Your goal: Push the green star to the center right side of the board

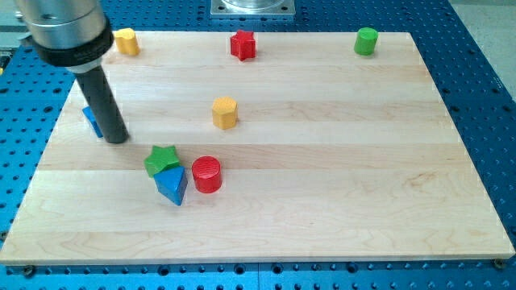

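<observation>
The green star (162, 159) lies at the board's lower left of centre, touching a blue triangular block (172, 185) just below it. A red cylinder (206, 174) stands close to its right. My tip (118, 138) rests on the board up and to the left of the green star, a short gap away. A blue block (92, 121) is partly hidden behind the rod on its left.
A yellow hexagonal block (225, 112) stands near the board's centre. A yellow block (126, 40) sits at the top left, a red star (243, 44) at the top middle, a green cylinder (366, 40) at the top right. The wooden board (339, 161) lies on a blue perforated table.
</observation>
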Robot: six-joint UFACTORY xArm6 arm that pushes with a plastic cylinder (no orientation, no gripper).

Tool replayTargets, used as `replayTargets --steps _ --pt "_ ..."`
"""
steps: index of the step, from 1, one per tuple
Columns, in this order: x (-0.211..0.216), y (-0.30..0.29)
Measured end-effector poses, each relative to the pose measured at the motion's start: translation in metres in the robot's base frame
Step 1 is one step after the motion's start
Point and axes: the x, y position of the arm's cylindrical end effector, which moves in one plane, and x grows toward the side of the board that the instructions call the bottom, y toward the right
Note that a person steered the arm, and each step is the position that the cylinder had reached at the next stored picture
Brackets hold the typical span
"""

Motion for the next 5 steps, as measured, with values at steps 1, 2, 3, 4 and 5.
replayTargets --steps 1,2,3,4,5 --pt "-0.002 0.006" --pt "-0.003 0.047" --pt "-0.003 0.060" --pt "-0.004 0.073" --pt "-0.004 0.073"
